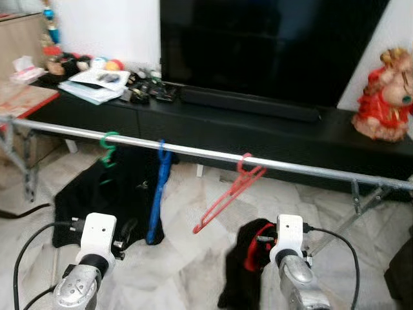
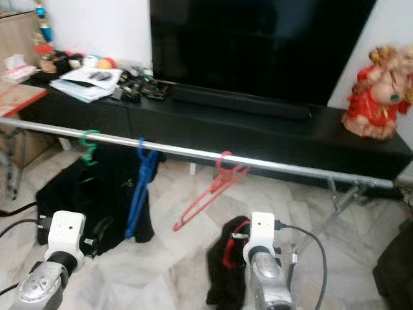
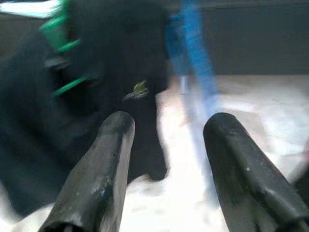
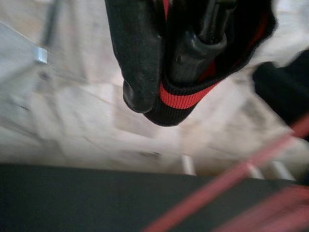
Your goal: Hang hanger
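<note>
A metal clothes rail runs from nine o'clock to three o'clock across the scene, in front of a low TV cabinet. Three hangers hook on the rail: the leftmost one carries a garment, a second hangs just to its right, and a third hangs tilted near the middle. Behind, at twelve o'clock, a television stands on the cabinet with a soundbar before it. A figurine sits at two o'clock, papers at ten o'clock. At five o'clock, the right gripper holds clothing below the rail; the left gripper sits at seven o'clock.
</note>
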`<state>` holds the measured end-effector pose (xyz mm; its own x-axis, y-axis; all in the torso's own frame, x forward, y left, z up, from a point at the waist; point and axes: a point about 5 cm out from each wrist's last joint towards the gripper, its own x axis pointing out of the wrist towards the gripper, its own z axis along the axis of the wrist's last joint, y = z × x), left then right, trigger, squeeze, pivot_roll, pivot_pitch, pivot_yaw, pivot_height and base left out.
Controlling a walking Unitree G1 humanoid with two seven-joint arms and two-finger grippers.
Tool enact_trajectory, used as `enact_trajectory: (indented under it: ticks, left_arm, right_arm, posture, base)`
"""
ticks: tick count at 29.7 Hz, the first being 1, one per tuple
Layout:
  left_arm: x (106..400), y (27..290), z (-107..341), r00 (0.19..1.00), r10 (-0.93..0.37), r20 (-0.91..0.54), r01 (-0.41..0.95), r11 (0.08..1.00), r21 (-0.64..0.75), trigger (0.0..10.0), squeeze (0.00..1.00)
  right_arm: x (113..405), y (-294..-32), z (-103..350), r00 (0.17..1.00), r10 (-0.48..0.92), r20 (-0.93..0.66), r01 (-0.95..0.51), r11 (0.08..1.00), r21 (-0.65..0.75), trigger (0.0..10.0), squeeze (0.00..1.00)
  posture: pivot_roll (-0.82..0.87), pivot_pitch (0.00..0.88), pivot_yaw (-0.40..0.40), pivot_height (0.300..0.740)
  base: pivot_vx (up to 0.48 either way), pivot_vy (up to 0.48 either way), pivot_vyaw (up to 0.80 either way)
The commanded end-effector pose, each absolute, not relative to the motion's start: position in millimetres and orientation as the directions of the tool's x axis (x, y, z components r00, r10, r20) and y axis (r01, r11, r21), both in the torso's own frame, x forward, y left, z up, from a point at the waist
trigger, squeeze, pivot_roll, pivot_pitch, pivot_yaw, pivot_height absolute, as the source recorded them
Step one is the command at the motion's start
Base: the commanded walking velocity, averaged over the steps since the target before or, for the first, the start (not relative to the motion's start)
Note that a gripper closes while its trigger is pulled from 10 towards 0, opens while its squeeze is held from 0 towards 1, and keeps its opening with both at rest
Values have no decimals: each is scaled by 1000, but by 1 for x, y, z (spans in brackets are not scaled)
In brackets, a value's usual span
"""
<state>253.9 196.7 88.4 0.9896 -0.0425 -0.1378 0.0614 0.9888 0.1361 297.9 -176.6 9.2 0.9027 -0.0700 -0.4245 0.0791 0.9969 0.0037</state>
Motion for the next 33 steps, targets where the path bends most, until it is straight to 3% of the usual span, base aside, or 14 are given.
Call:
enact_trajectory:
  ticks: [1,10,20,25,33]
  left_arm:
    - [253,203,92,991,-25,-131,46,986,159,10000,0]
    - [252,206,96,993,-21,-117,41,984,171,10000,0]
    - [258,198,109,959,-239,-155,270,938,220,10000,0]
    - [274,200,128,977,-188,-98,209,932,297,10000,0]
    - [300,184,128,958,-249,-140,275,936,221,10000,0]
  right_arm:
    - [307,-172,20,922,-63,-381,78,997,24,10000,0]
    - [307,-172,19,920,-64,-386,81,996,28,10000,0]
    - [306,-172,18,919,-66,-388,85,996,31,10000,0]
    - [306,-176,18,919,-72,-388,88,996,22,10000,0]
    - [310,-175,20,919,-66,-389,78,997,14,10000,0]
  posture:
    - [168,0,-53,740]
    - [170,0,-53,740]
    - [165,0,-45,740]
    - [169,0,-54,740]
    - [173,0,-74,740]
  base:
    - [277,0,0]
    - [185,0,0]
    - [0,0,0]
    - [0,0,0]
    - [0,0,0]
